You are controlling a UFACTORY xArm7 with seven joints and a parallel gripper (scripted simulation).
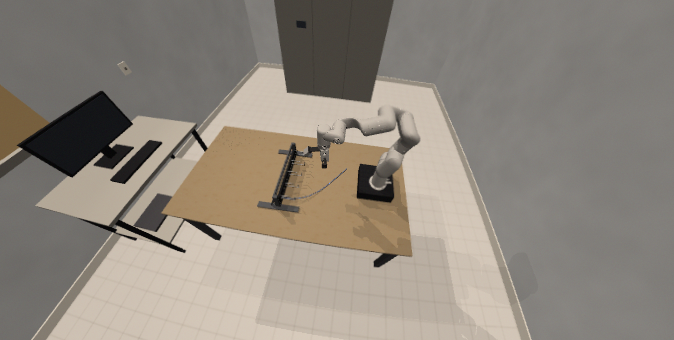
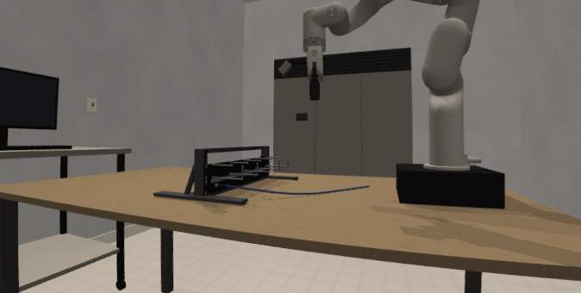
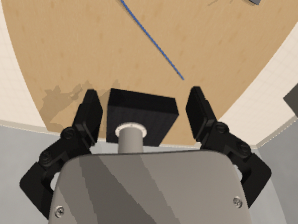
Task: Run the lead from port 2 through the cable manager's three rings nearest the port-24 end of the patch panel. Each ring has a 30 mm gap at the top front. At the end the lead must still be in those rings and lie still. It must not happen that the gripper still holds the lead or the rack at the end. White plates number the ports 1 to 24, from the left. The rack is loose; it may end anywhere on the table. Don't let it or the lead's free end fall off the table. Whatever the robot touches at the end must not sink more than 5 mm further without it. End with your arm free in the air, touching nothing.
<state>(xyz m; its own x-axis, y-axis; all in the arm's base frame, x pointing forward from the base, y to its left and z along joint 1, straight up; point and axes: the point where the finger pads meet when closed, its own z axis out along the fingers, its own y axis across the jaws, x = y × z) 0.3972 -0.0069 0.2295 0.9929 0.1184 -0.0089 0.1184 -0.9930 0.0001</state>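
- Exterior view showed the end effector [image 2: 315,90] hanging high above the table [image 2: 302,224], with its fingers wide apart and nothing between them.
- One blue lead [image 2: 297,191] lay flat on the table. One end was plugged into the rack [image 2: 199,168] near the rack's closer end in this view. The other end lay loose on the wood, toward the arm's black base [image 2: 491,190].
- In the wrist view the loose end of the lead [image 3: 149,39] sat on the wood a little way off from the fingers, not touching them.
- From the top view the rack [image 1: 272,205] stood near the middle of the table, with its far end close to the back edge. The lead [image 1: 325,186] curved out from it toward the base's side.
- I judged that the job had barely started. The lead did not look to be in any ring yet. It had to be picked up and dropped into the three rings at the far end of the rack.
- Counting: one arm, one end effector, one rack, one lead, one table. The rings [image 2: 276,163] were too small for me to count.
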